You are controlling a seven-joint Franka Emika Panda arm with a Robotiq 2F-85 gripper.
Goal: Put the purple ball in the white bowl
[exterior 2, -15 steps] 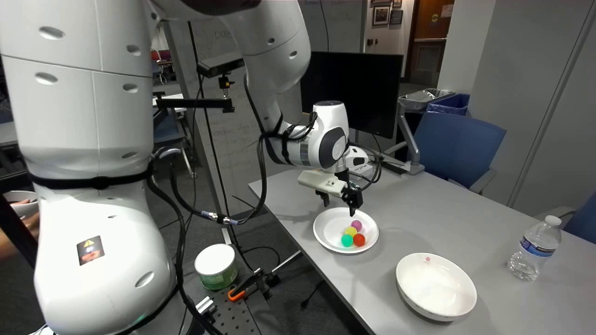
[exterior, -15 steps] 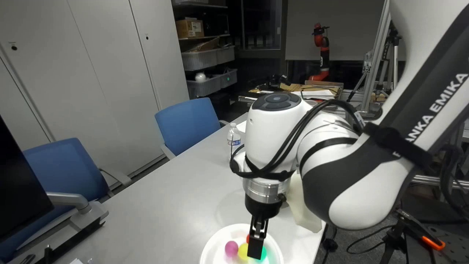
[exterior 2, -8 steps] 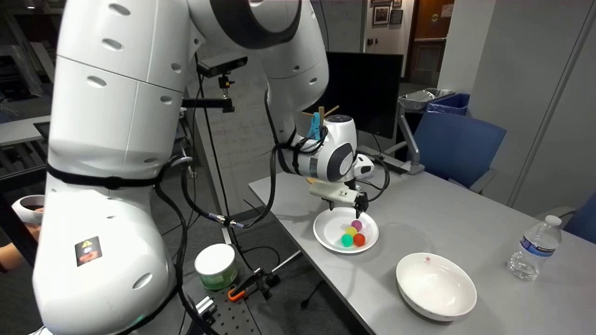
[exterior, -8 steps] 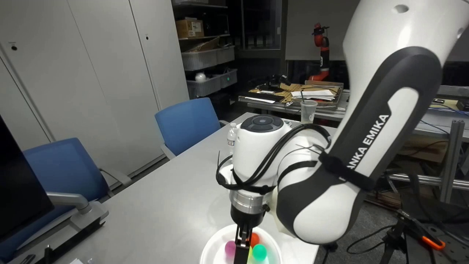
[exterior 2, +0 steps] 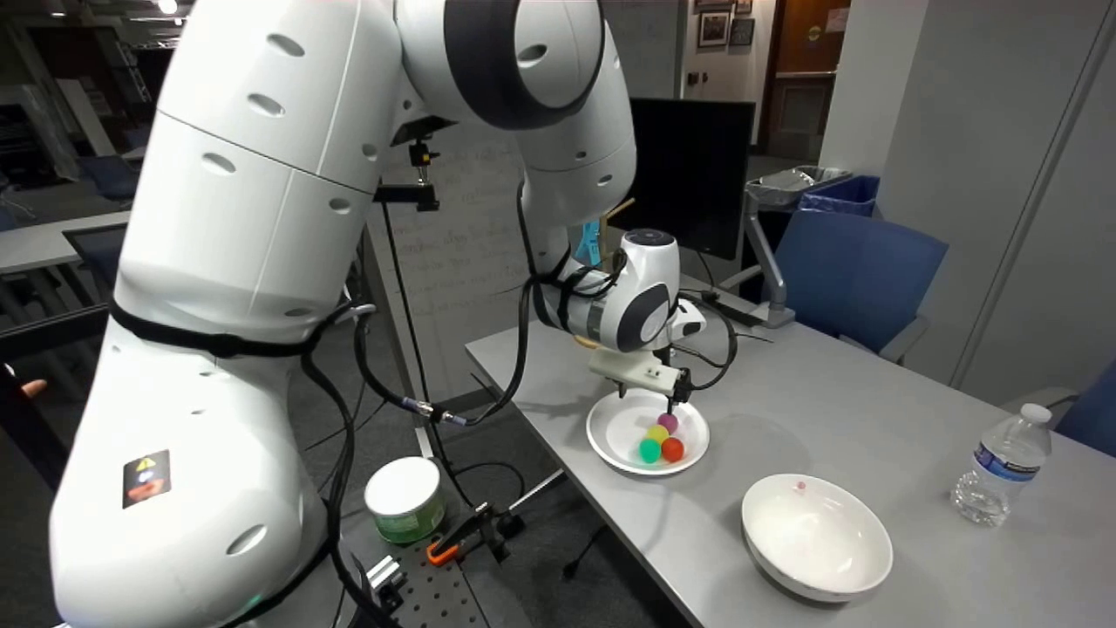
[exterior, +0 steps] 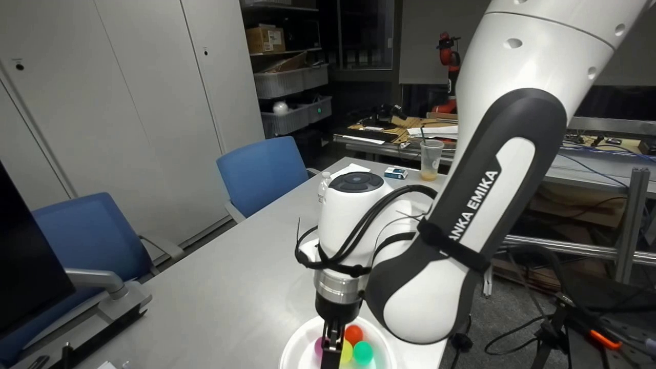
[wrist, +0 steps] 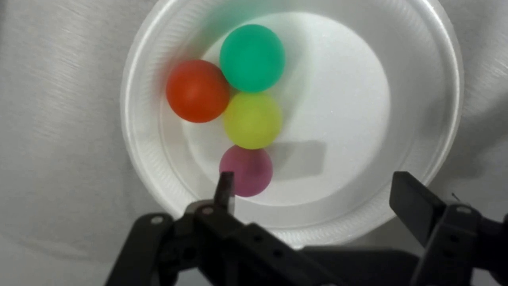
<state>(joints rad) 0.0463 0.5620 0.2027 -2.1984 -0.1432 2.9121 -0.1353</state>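
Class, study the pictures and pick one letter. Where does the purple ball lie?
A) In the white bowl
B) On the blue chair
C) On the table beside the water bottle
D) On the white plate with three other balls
D: the wrist view shows the purple ball on the white plate, beside the yellow ball, with the red-orange ball and the green ball beyond; the white bowl stands apart in an exterior view.

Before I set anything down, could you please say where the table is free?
Bare tabletop separates the water bottle from both the white plate and the white bowl. The gripper, purple ball and three other balls crowd the plate.
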